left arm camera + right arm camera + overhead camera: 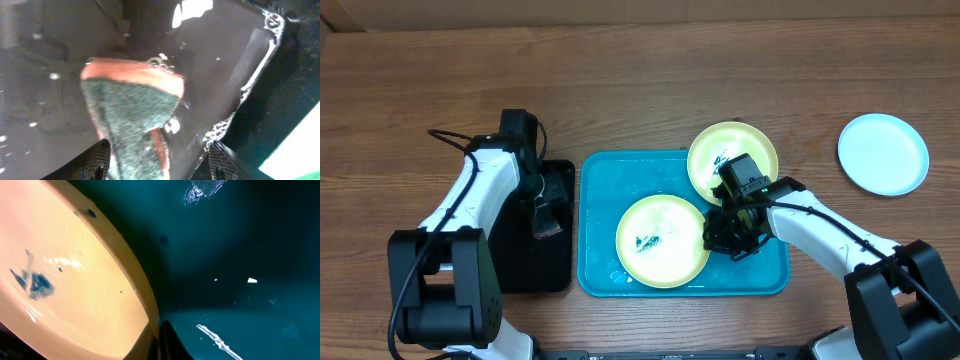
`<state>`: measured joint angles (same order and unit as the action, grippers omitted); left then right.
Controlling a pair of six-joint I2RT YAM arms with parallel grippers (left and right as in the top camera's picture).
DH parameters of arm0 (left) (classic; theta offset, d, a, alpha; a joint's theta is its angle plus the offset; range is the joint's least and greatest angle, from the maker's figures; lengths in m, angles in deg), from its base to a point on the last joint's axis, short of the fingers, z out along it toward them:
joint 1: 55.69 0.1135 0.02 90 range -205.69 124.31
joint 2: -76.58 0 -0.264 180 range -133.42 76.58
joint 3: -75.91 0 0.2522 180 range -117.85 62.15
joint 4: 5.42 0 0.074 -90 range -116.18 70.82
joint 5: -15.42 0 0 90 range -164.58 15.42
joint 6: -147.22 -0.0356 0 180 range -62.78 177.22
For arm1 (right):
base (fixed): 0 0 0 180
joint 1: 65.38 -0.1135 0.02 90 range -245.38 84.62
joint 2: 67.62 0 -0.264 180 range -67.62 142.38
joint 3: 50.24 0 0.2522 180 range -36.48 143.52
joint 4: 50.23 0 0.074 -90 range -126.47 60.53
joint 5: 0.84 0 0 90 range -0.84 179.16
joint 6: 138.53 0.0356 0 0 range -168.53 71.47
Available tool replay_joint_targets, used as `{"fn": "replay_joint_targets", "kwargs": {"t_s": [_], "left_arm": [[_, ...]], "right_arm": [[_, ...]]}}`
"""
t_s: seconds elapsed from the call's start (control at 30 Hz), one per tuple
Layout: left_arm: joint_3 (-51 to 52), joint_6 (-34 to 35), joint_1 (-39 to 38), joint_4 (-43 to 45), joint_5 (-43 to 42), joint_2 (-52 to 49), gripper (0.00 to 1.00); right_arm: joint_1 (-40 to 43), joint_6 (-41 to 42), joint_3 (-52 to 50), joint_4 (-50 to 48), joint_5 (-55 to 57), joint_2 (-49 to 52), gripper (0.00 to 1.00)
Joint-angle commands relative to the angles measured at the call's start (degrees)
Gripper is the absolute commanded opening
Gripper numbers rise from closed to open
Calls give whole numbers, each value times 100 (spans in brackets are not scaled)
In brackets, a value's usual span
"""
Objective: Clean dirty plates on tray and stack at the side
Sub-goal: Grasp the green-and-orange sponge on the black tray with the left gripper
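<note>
We count three plates. Near plate, yellow-green, lies flat in the tray toward its 6 o'clock side, with a dark smear at its centre. Far plate, same colour and also smeared, sits at the tray's 1 o'clock corner and hangs past the rim over the table. White plate lies on the table, well apart from the tray, out at 2 o'clock. The tray is cyan, wet and mid-table.

Right claw is down in the tray between the two yellow plates, at the near plate's 3 o'clock edge. It is clenched. In its wrist view a yellow rim runs right down to the tips, with wet tray floor on the 3 o'clock side. We cannot tell if the rim is nipped or only touched.

Left claw is released, down over the black tray, which sits just beside the tray at 9 o'clock. Its fingers straddle a sponge, orange with a green scrub face, standing on the black tray's wet floor. The 9 o'clock finger is at the sponge's side and the 3 o'clock one stands clear of it. The sponge is not gripped as far as we see.
</note>
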<state>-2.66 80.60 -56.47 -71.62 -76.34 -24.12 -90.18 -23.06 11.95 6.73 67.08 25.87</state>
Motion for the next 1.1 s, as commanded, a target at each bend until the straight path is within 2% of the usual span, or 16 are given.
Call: {"fn": "replay_joint_targets", "kwargs": {"t_s": [0.0,0.33,0.47,0.8,0.9,1.07], "left_arm": [[-260,256,-11,-151,560,188,65],[-240,396,-11,-278,492,232,62],[-55,638,-11,-118,492,162,63],[372,710,-11,240,356,160,64],[457,710,-11,330,343,160,62],[457,710,-11,343,323,160,51]], "right_arm": [[-22,-2,111,-2,-76,17,4],[-22,-2,111,-22,-81,17,4],[-22,-4,111,-20,-173,17,4],[-22,-9,111,-28,-223,17,4],[-22,-24,111,-24,-223,17,4],[-22,-24,111,-26,-223,17,4]]}}
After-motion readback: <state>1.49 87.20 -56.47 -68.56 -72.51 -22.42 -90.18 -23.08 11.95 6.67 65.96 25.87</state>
